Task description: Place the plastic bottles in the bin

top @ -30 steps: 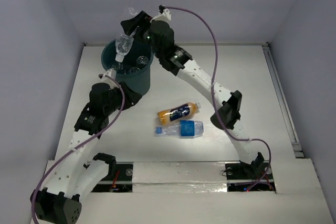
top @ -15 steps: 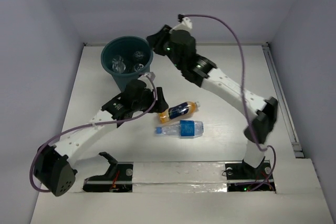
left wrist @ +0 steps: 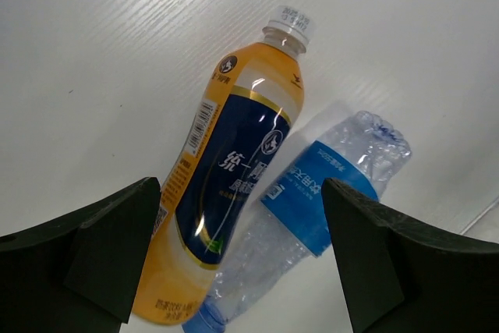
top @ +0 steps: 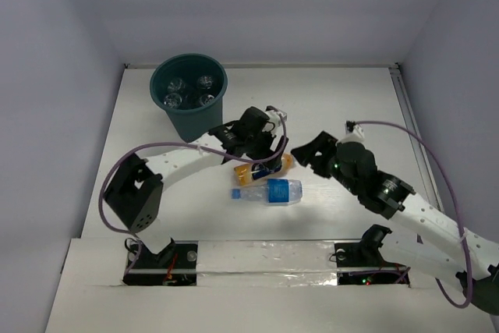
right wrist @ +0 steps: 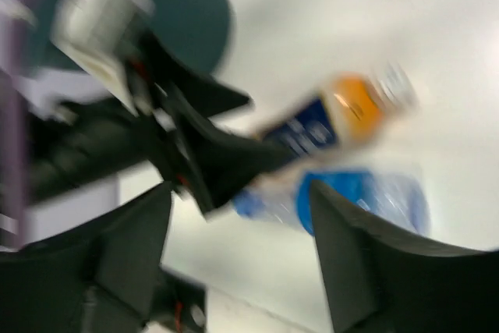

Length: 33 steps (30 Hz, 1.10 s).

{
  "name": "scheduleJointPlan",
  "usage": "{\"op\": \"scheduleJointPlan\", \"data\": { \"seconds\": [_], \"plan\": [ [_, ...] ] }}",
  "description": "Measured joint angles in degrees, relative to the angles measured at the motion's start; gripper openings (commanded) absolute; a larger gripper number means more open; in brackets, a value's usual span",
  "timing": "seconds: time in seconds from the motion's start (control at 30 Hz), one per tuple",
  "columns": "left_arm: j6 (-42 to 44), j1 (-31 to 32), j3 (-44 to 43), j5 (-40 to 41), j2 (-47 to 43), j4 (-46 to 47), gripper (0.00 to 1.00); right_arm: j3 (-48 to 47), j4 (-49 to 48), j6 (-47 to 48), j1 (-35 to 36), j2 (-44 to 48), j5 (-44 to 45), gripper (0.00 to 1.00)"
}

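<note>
Left claw [top: 263, 160] [left wrist: 240, 185] stood wide apart, holding nothing, its two dark fingers [left wrist: 117, 247] straddling the orange bottle [left wrist: 234, 169] from above; whether they touched it could not be told. Right claw [top: 306, 150] [right wrist: 240, 193] was likewise spread and empty, just to the right of that bottle's cap end, though its wrist view was badly blurred.

The orange bottle lay on its side on the white surface [top: 351, 99], dark blue label up and white cap on. Just beside it lay a clear, crumpled bottle with a blue label [top: 269, 192] [left wrist: 327, 177], also on its side. Several clear bottles [top: 187, 93] sat inside the teal bin [top: 195, 118], which stood upright at the far left of the surface, well apart from the two lying bottles.

The left arm bent at its elbow near the base and reached out past the bin. The right arm stretched low from the near right corner toward the middle.
</note>
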State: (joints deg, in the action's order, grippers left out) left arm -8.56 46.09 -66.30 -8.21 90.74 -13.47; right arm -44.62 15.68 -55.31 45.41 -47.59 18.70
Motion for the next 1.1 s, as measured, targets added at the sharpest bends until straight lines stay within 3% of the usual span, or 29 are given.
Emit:
{"op": "scheduleJointPlan", "data": {
  "seconds": [0.13, 0.3, 0.4, 0.5, 0.7, 0.87, 1.1],
  "plan": [
    [3.0, 0.0, -3.2, -0.5, 7.0, -1.8, 0.83, 8.0, 8.3, -4.0, 0.0, 4.2, -3.8, 0.92],
    [5.6, 0.0, -7.1, -0.1, 14.5, -3.1, 0.80, 9.4, 12.0, -6.3, 0.0, 3.3, -8.4, 0.95],
    [6.0, 0.0, -7.6, 1.0, 17.6, -3.4, 0.68, 11.1, 12.0, -7.7, 0.0, 3.2, -11.0, 0.97],
    [5.9, 0.0, -7.6, 1.8, 18.9, -3.5, 0.49, 12.0, 12.3, -8.2, 0.0, 1.3, -13.3, 0.99],
    [5.6, -0.7, -8.1, 3.3, 18.2, -4.2, 0.33, 12.0, 10.8, -8.0, 0.0, -6.8, -18.1, 1.00],
    [4.6, -3.5, -12.0, 4.0, 13.5, -6.5, 0.30, 12.0, 7.7, -8.5, 0.0, -13.2, -20.3, 1.00],
    [1.2, -9.3, -23.8, 3.7, 3.0, -6.9, 0.31, 12.0, 1.1, -13.9, 0.0, -22.3, -20.8, 1.00]
  ]
}}
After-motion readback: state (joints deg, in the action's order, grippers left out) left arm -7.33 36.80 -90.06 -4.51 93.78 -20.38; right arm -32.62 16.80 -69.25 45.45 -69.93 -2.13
